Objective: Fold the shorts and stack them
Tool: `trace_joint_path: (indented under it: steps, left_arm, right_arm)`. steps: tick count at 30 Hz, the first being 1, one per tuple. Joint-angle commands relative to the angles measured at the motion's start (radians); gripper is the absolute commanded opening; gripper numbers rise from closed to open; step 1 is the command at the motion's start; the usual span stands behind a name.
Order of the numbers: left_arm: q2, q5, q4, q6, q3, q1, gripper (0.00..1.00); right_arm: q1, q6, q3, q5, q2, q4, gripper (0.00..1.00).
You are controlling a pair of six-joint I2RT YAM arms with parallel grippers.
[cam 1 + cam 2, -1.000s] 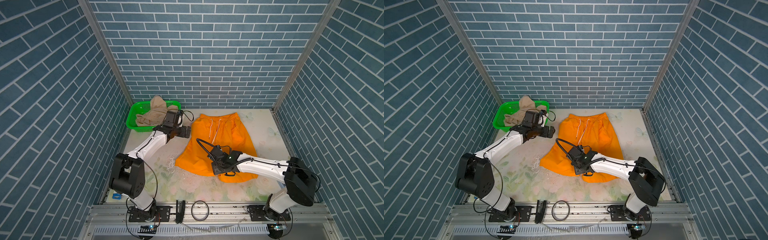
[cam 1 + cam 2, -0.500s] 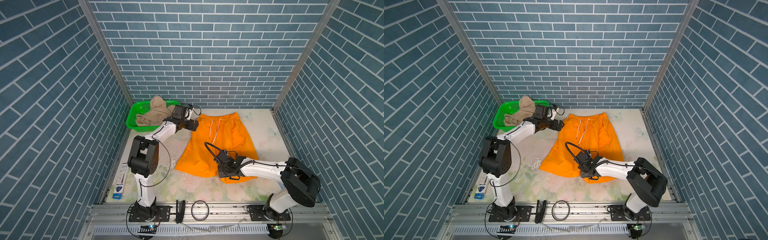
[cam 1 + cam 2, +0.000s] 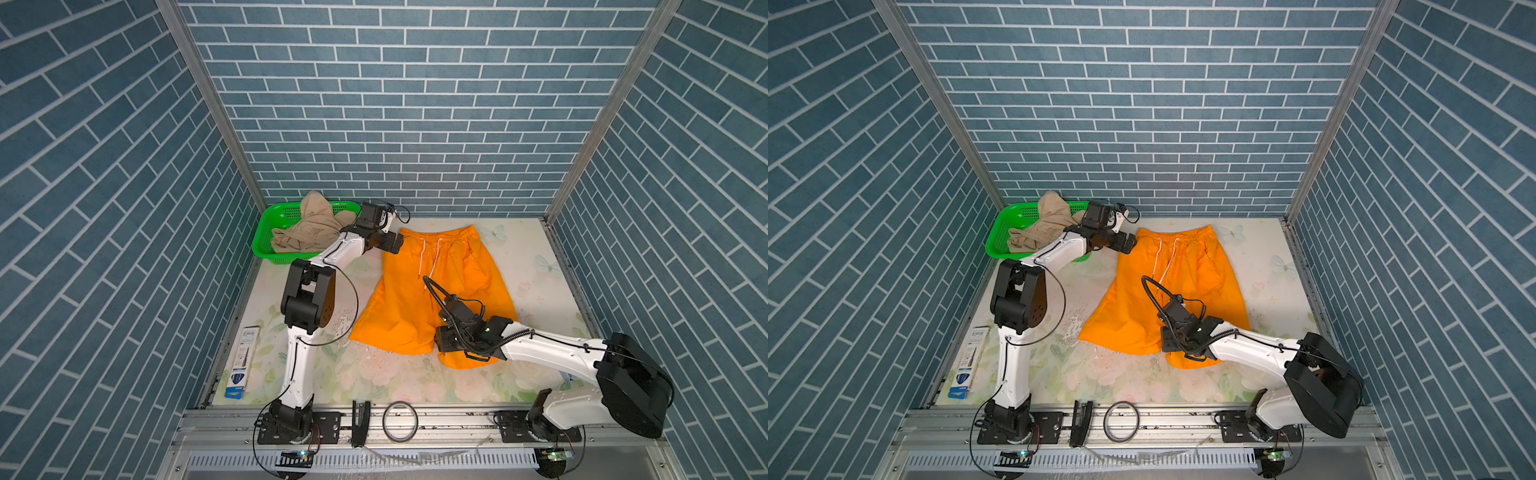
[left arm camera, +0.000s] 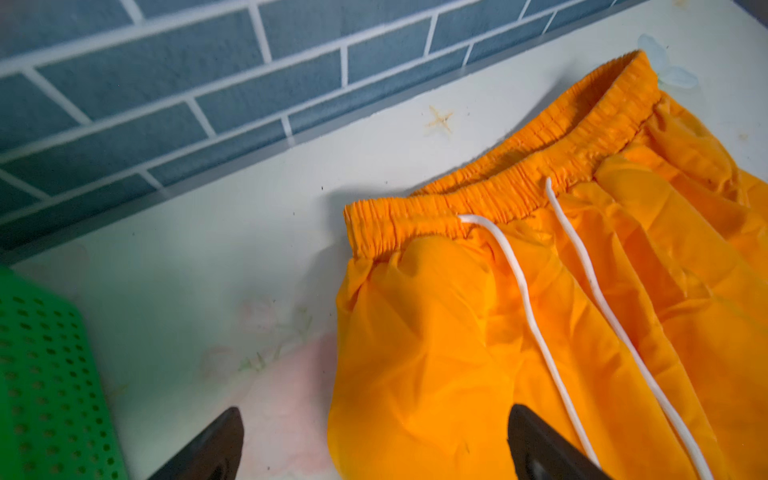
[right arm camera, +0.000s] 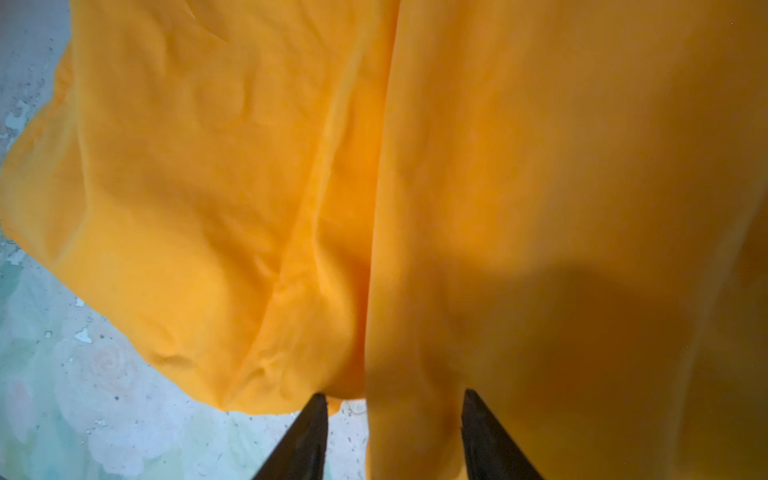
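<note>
Landmark taken: orange shorts (image 3: 432,291), spread flat on the table, leg hems near, waistband far; no fold made yet.

Nearest, at the near hem of the orange shorts: right gripper (image 3: 442,343), low over the cloth; fingers (image 5: 303,440) apart, one tip over the bare gap between the legs, the other over leg cloth, hem edge lying between; nothing clamped. Judged placed there to pinch the hem for a first fold.

Farther, at the basket-side waistband corner of the orange shorts: left gripper (image 3: 395,244), fingers (image 4: 212,449) spread wide, straddling the side edge just short of the waistband (image 4: 498,195); white drawstring (image 4: 511,270) loose down the front; no contact with cloth discernible. Judged lined up to take that corner, as partner to the grip at the hem.

Beyond that corner, away from the orange shorts: green basket (image 3: 286,212), beige shorts (image 3: 309,230) heaped in it and spilling over the rim; judged parked there pending the orange pair.

Against one second earlier: left gripper then beside the basket, well short of the orange shorts, now reached across to the waistband corner; right gripper then already near the hem, barely moved since; orange shorts lying much the same; beige shorts unmoved.
</note>
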Motion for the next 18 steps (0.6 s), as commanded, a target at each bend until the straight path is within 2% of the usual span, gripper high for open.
trace_joint_path:
  steps: [1, 10, 15, 17, 18]
  left_arm:
    - [0.056, 0.009, -0.042, 0.013, 0.055, -0.005, 1.0]
    - [0.188, 0.016, -0.132, 0.025, 0.21, -0.011, 1.0]
    - [0.235, 0.017, -0.181, 0.042, 0.28, -0.025, 1.0]
    - [0.253, 0.023, -0.203, 0.055, 0.306, -0.034, 0.93]
    - [0.265, 0.024, -0.219, 0.061, 0.323, -0.038, 0.86]
  right_arm:
    - [0.002, 0.019, 0.024, -0.01, 0.032, 0.041, 0.55]
    - [-0.001, 0.045, 0.042, 0.015, 0.141, 0.074, 0.54]
    - [-0.012, 0.054, 0.013, 0.02, 0.155, 0.101, 0.38]
    - [-0.014, 0.054, 0.01, 0.018, 0.157, 0.11, 0.32]
    - [-0.015, 0.055, 0.011, 0.016, 0.162, 0.111, 0.28]
